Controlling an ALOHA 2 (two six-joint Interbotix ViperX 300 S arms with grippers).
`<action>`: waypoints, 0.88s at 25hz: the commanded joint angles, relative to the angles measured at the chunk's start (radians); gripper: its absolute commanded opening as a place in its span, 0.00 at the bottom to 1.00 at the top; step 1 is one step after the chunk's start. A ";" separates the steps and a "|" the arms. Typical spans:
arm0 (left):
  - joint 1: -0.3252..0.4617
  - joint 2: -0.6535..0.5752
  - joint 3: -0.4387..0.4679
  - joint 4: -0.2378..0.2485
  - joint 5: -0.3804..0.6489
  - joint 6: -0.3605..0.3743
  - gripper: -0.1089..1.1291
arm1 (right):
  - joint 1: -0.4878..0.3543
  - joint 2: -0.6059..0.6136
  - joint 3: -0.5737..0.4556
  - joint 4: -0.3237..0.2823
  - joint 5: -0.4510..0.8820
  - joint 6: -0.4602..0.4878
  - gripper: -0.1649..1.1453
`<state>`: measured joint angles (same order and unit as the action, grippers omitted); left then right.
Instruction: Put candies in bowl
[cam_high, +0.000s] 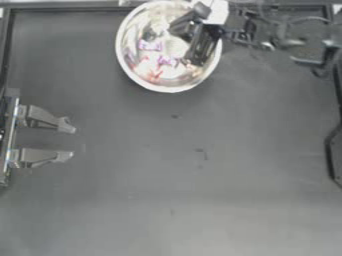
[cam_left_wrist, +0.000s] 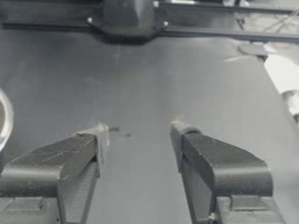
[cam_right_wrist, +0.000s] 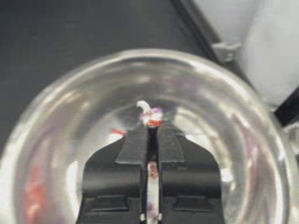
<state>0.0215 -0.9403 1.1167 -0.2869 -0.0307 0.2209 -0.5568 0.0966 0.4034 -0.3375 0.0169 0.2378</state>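
Gripping candy (cam_right_wrist: 151, 114), right gripper (cam_right_wrist: 151, 127) half-hiding it.

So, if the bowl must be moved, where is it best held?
Probably the thin rim of the bowl, on the side facing the left arm, from above, one jaw inside, one outside. The bowl is too wide and smooth to grip otherwise, and the right end effector, shut on a candy, hangs over its right part.

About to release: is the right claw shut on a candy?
Shut on it: the right claw pinches a candy over the bowl.
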 joint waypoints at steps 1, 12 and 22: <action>0.003 0.021 -0.021 -0.003 -0.003 0.002 0.77 | -0.008 0.032 -0.048 -0.011 -0.002 -0.002 0.34; 0.012 0.021 -0.015 -0.006 -0.003 0.002 0.77 | -0.009 0.101 -0.081 0.009 -0.006 0.000 0.94; 0.023 0.021 -0.014 -0.006 -0.003 0.003 0.77 | 0.038 -0.028 -0.017 0.012 -0.015 0.000 0.88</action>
<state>0.0414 -0.9403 1.1167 -0.2899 -0.0291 0.2224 -0.5308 0.1365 0.3835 -0.3283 0.0138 0.2378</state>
